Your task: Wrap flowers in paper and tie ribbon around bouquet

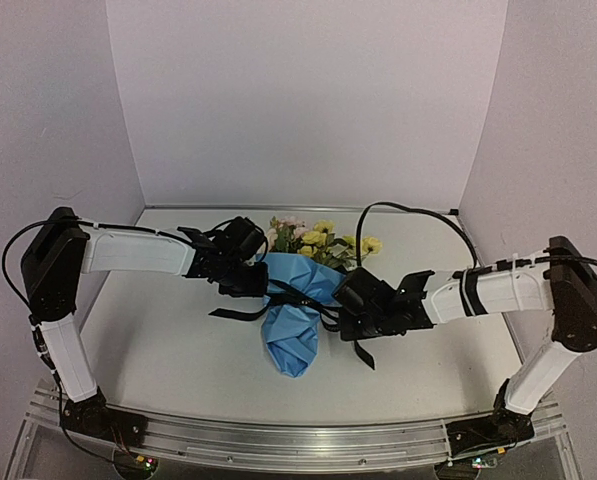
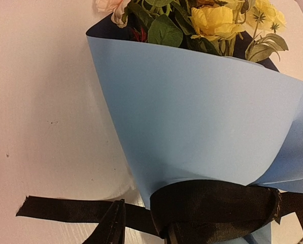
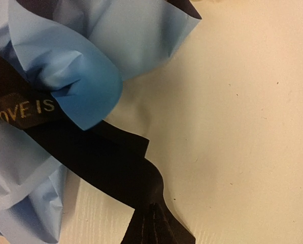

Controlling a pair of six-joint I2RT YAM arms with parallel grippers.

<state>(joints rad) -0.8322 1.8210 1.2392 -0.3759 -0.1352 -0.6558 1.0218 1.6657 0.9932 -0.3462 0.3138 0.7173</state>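
Right jaws are clenched on the ribbon (image 3: 90, 162), pinching the black strip at the bottom centre of the right wrist view, just beside the crumpled lower end of the paper (image 3: 85, 86). Left jaws sit by the ribbon band around the cone's narrow part, low in the left wrist view, one dark finger (image 2: 113, 226) crossing a loose tail; whether they grip anything I cannot tell. Seen from above, the bouquet (image 1: 296, 330) lies on the white table (image 1: 148, 340) mid-frame between both arms, its flowers (image 1: 318, 240) toward the upper edge, ribbon looped about its waist.
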